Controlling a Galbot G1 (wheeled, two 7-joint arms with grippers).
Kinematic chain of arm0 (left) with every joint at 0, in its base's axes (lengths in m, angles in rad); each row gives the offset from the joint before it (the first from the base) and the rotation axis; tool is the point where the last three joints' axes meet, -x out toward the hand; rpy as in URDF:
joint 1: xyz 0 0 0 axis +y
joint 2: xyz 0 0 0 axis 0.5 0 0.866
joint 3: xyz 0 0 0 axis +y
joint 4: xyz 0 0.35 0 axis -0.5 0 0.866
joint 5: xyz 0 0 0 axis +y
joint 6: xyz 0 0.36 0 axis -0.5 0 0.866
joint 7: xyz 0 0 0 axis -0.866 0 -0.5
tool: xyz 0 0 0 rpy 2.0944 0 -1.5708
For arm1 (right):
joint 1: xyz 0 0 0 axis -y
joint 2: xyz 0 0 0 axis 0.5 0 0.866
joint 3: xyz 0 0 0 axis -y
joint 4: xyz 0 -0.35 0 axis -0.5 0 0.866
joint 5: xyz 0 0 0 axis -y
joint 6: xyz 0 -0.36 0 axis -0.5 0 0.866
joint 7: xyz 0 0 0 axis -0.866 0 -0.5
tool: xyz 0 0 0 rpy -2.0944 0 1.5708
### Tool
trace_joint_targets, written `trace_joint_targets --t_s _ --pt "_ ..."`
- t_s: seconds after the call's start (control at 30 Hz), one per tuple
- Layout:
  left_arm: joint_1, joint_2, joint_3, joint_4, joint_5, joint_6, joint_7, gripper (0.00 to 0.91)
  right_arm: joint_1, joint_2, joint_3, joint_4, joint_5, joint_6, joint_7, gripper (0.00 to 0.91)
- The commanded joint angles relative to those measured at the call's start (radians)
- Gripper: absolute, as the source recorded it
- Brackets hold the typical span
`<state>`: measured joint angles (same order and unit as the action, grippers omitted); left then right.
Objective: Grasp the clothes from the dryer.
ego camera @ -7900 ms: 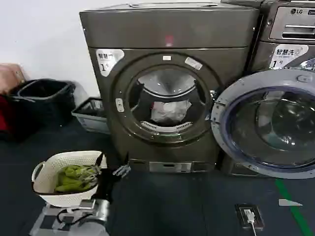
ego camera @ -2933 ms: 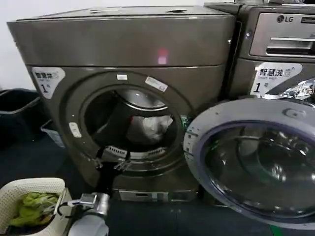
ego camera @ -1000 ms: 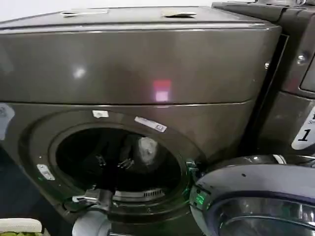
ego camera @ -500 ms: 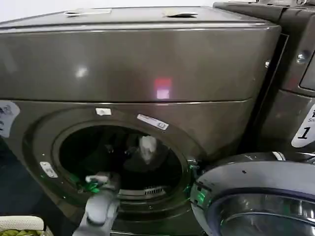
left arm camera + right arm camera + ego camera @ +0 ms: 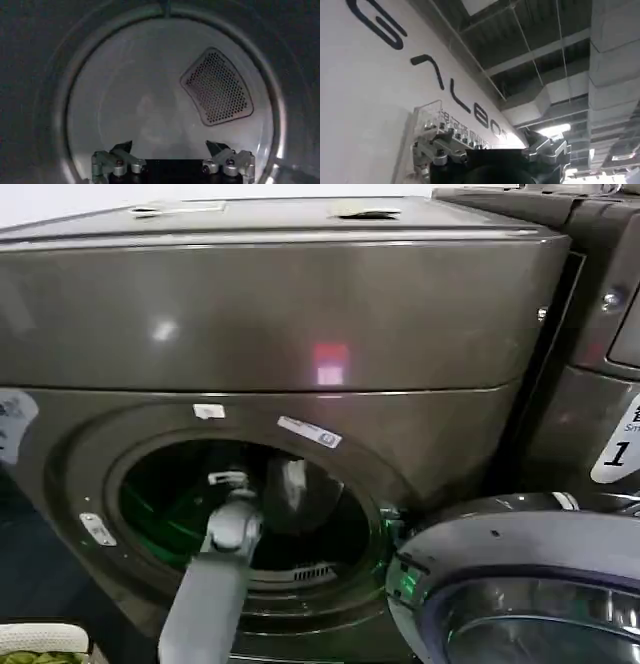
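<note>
On the dryer point(image 5: 300, 314), "1" sticker point(image 5: 621, 452).

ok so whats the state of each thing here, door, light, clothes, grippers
bronze-grey metal dryer: round porthole uncovered, left arm reaching inside
round grey glass-windowed door: swung open
small pink-red light: lit
soft white fabric bundle: lying in the drum, not gripped
left gripper: open, empty, facing the drum's back wall
right gripper: open, empty, raised toward the ceiling
</note>
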<state>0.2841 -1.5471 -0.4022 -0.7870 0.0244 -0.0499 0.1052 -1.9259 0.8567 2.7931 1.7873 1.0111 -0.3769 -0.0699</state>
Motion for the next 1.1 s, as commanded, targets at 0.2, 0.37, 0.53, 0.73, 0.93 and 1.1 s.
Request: trace_joint_targets --t_s 0.2,0.37,0.53,0.73,0.93,1.1 --pt "-0.240 0.039 0.189 0.405 0.348 -0.046 0.403 0.907 -0.003 -0.003 0.002 -0.001 0.018 0.001 -0.003 0.907" --pt "-0.251 0.053 0.276 0.452 0.489 -0.105 0.566 0.907 -0.014 -0.001 0.012 -0.010 0.017 0.003 -0.008 0.907" --pt "-0.279 0.061 0.254 0.492 0.588 -0.118 0.711 0.907 -0.019 0.005 0.017 -0.008 0.017 0.005 -0.012 0.907" --pt "-0.327 0.070 0.239 0.513 0.754 -0.124 0.806 0.907 -0.024 0.006 0.021 0.001 0.017 0.006 -0.013 0.907" --pt "-0.340 0.074 0.214 0.489 0.911 -0.131 0.855 0.907 -0.040 0.011 0.036 0.003 0.019 0.006 -0.014 0.907" --pt "-0.348 0.076 0.214 0.505 0.998 -0.139 0.876 0.907 -0.040 0.017 0.039 0.009 0.020 0.005 -0.014 0.907"
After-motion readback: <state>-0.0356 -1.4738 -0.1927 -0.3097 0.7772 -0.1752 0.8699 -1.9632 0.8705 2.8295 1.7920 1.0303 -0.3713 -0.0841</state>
